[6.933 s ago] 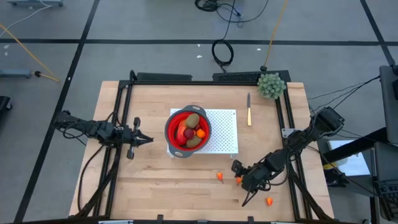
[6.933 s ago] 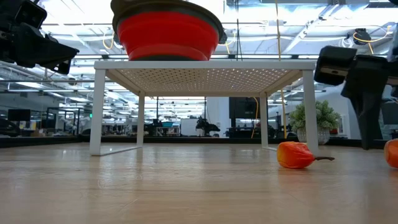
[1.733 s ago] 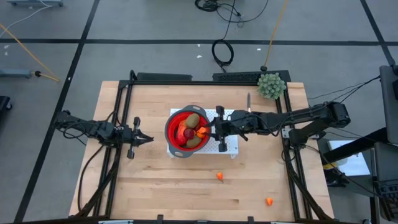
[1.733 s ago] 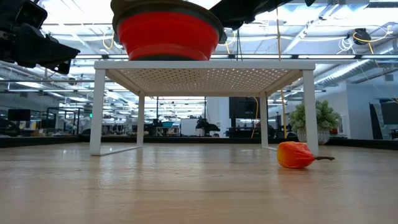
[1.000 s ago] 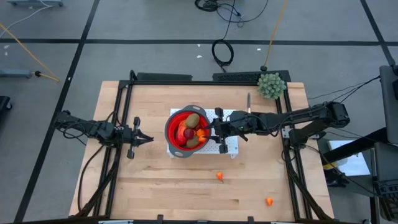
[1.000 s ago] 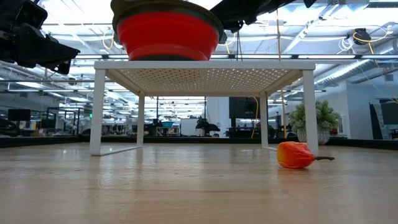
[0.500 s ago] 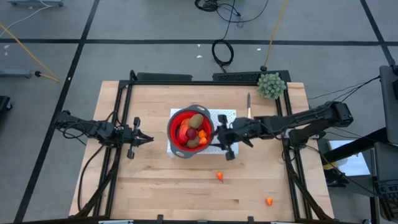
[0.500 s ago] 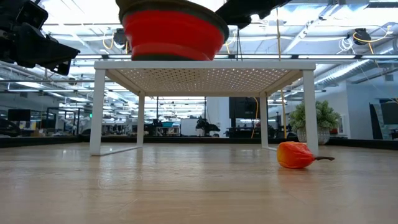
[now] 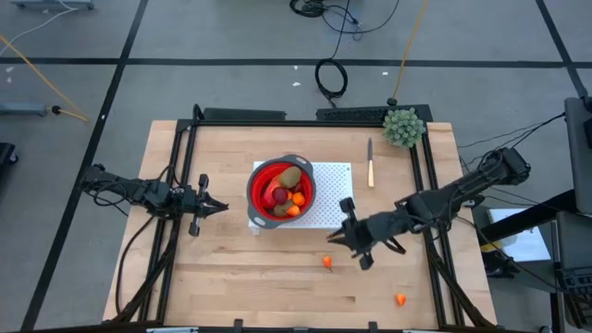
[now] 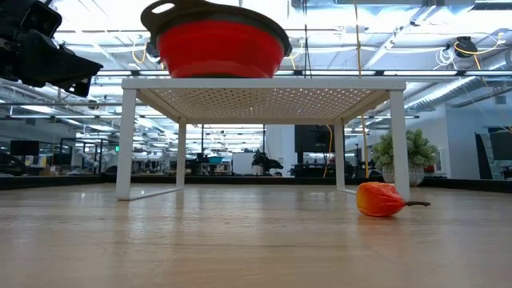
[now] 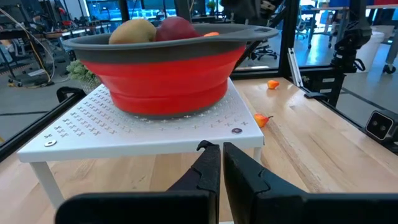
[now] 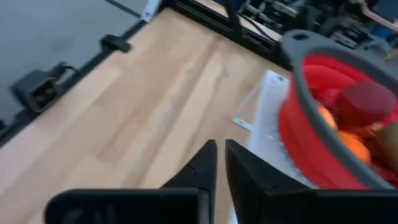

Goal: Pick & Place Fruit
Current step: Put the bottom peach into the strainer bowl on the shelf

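Most fruit in bowl (image 9: 281,192), centre frame; two orange bits (image 9: 326,262) left, lower right. Right gripper (image 9: 344,242) closed, empty.

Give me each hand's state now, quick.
Left hand: closed, holding nothing.
Right hand: closed, holding nothing.

Bare bench (image 9: 277,287) is left ahead of the right end effector (image 9: 339,242); beside it, the white rack (image 9: 331,205) lies lower than the gripper.

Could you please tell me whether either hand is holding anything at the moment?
Nothing is held: the left hand and the right hand are both shut and empty.
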